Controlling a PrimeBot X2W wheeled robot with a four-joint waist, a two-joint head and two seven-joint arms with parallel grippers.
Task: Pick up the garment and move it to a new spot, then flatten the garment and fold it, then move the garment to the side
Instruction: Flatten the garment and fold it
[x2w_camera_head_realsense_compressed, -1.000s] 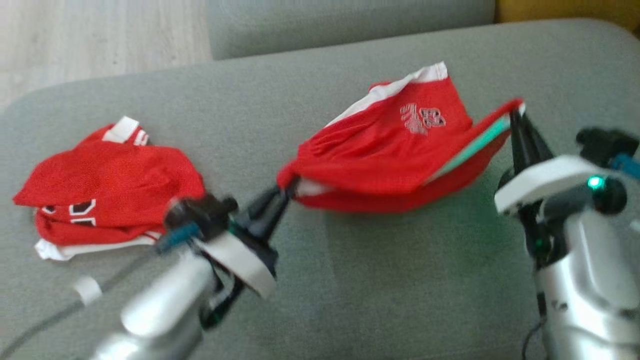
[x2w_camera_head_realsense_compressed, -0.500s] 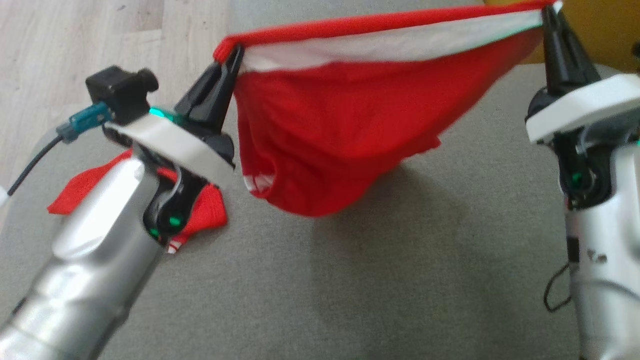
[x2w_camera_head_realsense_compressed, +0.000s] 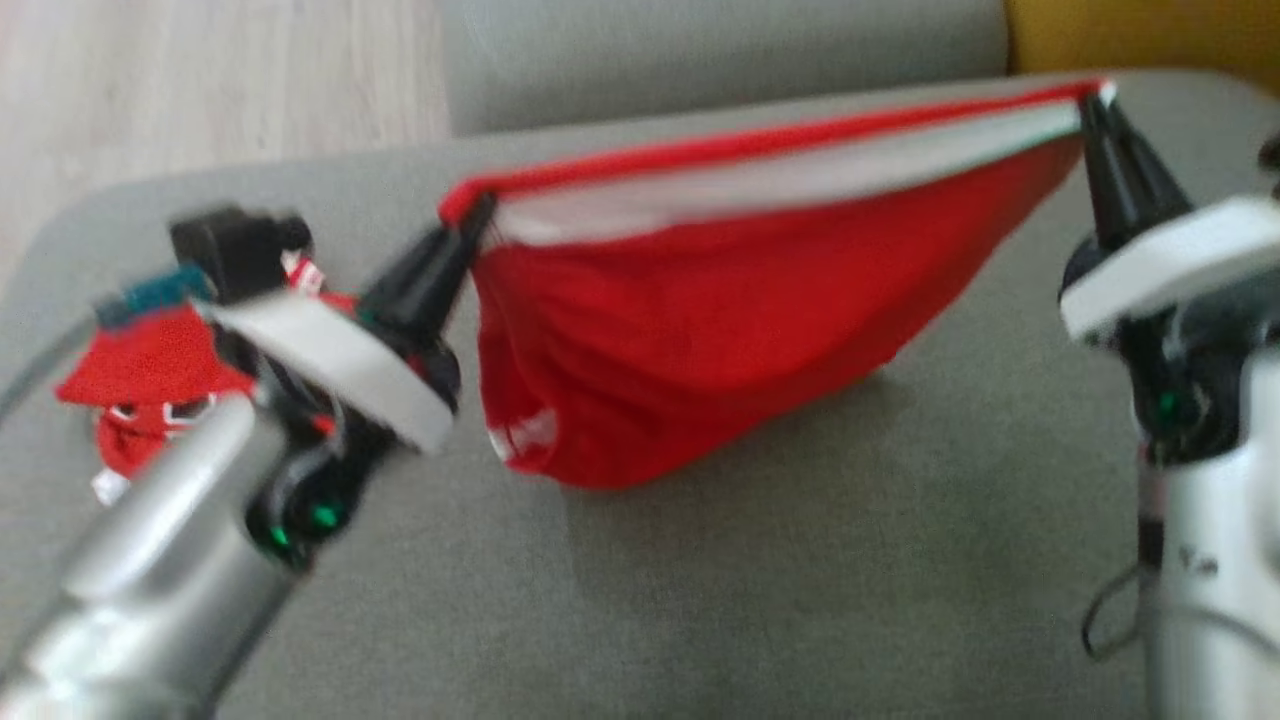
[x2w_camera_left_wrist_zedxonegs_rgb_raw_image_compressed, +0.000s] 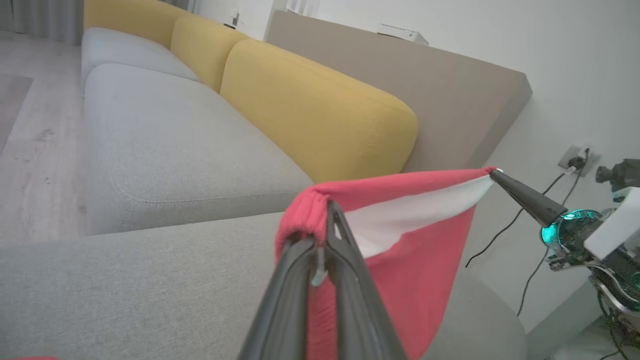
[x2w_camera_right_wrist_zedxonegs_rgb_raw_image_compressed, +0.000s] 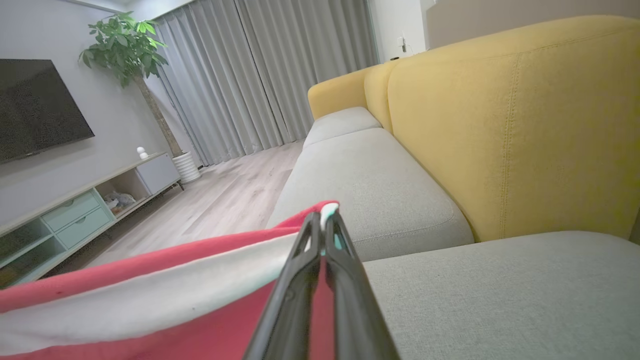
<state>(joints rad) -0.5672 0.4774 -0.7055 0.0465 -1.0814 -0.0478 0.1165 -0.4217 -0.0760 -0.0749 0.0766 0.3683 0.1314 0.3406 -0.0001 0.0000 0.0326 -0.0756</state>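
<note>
Clamping left claw (x2w_camera_head_realsense_compressed: 476, 222) and right claw (x2w_camera_head_realsense_compressed: 1090, 112) on garment (x2w_camera_head_realsense_compressed: 680, 330) corners, stretching it taut above the sofa cushion (x2w_camera_head_realsense_compressed: 800, 600), no longer sagging bunched; likely readying for flattening.

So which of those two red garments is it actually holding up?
The white-banded garment, stretched between left claw and right claw; the crumpled garment lies on the cushion.

I counted two garments: the hanging garment (x2w_camera_head_realsense_compressed: 700, 330) at centre frame and the crumpled garment (x2w_camera_head_realsense_compressed: 150, 362) at left. I had two pincers: left pincer (x2w_camera_head_realsense_compressed: 478, 213), right pincer (x2w_camera_head_realsense_compressed: 1092, 106).
</note>
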